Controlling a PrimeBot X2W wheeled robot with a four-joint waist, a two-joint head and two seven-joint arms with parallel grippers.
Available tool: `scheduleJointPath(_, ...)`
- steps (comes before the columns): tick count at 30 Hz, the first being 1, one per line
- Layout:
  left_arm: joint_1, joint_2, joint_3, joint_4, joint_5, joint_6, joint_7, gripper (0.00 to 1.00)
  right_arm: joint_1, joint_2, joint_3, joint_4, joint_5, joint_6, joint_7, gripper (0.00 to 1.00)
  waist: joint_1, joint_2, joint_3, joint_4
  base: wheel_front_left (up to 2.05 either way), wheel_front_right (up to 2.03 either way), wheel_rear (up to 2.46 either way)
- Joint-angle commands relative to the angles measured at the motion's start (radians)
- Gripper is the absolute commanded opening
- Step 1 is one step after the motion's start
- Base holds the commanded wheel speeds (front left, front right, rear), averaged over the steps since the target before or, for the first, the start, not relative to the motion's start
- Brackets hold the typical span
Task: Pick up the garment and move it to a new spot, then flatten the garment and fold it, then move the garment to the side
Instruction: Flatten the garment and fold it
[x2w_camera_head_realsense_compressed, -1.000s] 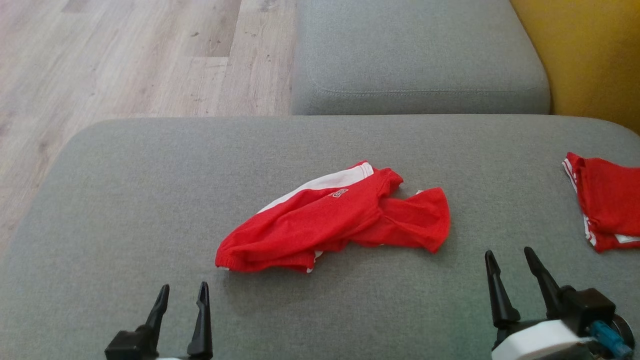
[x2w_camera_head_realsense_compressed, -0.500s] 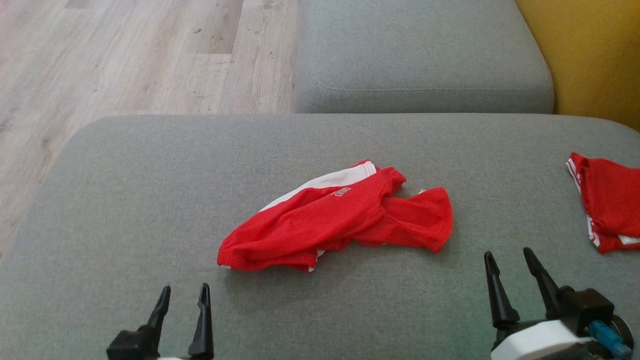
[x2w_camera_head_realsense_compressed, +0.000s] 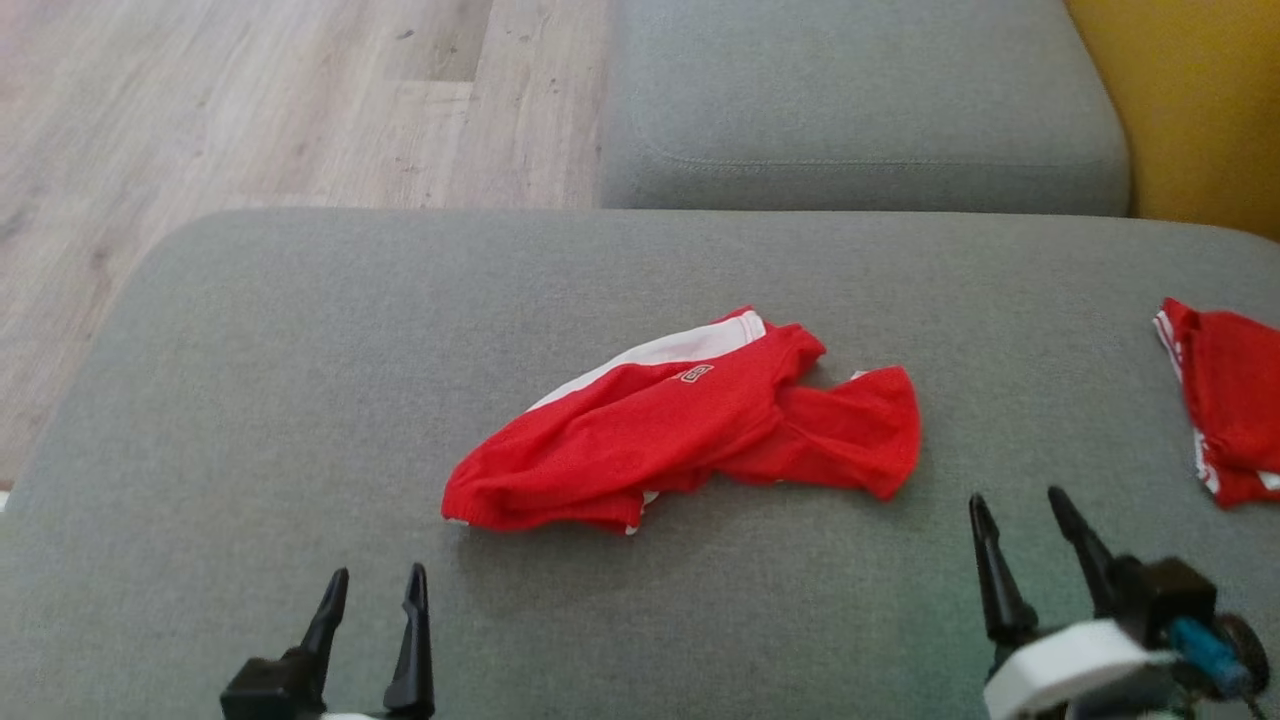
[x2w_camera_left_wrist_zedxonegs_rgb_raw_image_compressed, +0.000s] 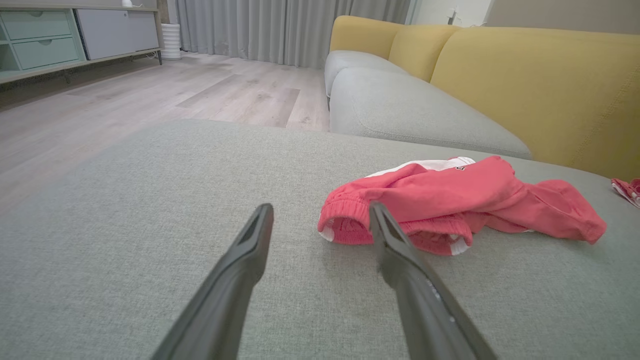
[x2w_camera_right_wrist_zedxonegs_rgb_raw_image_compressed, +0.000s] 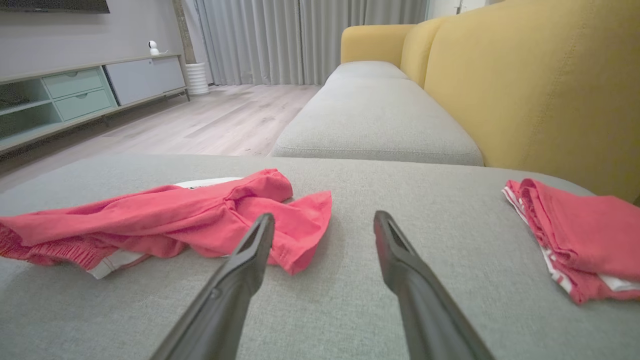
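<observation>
1. My left tool (x2w_camera_head_realsense_compressed: 378, 570) hangs over the near part of the grey sofa cushion (x2w_camera_head_realsense_compressed: 250, 380). Its two dark fingers are spread apart and hold nothing.
2. My right tool (x2w_camera_head_realsense_compressed: 1016, 495) is over the same cushion, further right, its fingers also spread and empty.
3. The red garment (x2w_camera_head_realsense_compressed: 680, 425) lies crumpled near the middle of the cushion, beyond my tools and touching neither.
4. A white band runs along its far edge. The ribbed elastic end points toward my left, and a looser end trails toward my right.
5. In my left wrist view, that ribbed end lies just past my fingertips.
6. A second red garment (x2w_camera_head_realsense_compressed: 1235, 400) with white trim lies folded near the cushion's right edge, well apart from the first.
7. Beyond the cushion are another grey seat (x2w_camera_head_realsense_compressed: 860, 100), a yellow backrest (x2w_camera_head_realsense_compressed: 1200, 100) and a pale wood floor (x2w_camera_head_realsense_compressed: 250, 100).
</observation>
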Motion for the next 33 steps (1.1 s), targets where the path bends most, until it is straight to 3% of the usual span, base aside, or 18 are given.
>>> scheduleJointPath(1,-0.068,0.006,0.027,-0.032,0.009,0.004,-0.008,1.00,-0.089,-0.006,0.018,-0.034,-0.009,0.007,0.006,1.00,0.0000,0.0000,0.006,0.010,0.00,0.00,0.00)
scheduleJointPath(8,-0.102,-0.006,0.004,-0.056,0.033,0.002,-0.005,1.00,-0.331,-0.006,0.020,0.007,-0.073,0.007,0.114,1.00,0.0000,0.0000,0.042,0.071,0.00,0.00,0.00)
scheduleJointPath(13,-0.139,-0.031,-0.028,-0.081,0.056,-0.007,-0.001,1.00,-0.555,-0.009,0.024,0.147,-0.040,0.007,0.304,1.00,0.0000,0.0000,0.115,0.145,0.00,0.00,0.00)
scheduleJointPath(20,-0.197,-0.080,-0.057,-0.071,0.076,-0.028,-0.011,1.00,-0.826,-0.116,0.072,0.354,0.035,0.007,0.545,1.00,0.0000,0.0000,0.255,0.245,0.00,0.00,0.00)
scheduleJointPath(26,-0.241,-0.122,-0.067,-0.045,0.089,-0.049,-0.027,1.00,-0.923,-0.159,0.104,0.503,0.087,0.007,0.649,1.00,0.0000,0.0000,0.323,0.297,0.00,0.00,0.00)
scheduleJointPath(33,-0.254,-0.141,-0.059,-0.029,0.097,-0.055,-0.038,1.00,-0.940,-0.178,0.171,0.580,0.148,0.007,0.696,1.00,0.0000,0.0000,0.344,0.306,0.00,0.00,0.00)
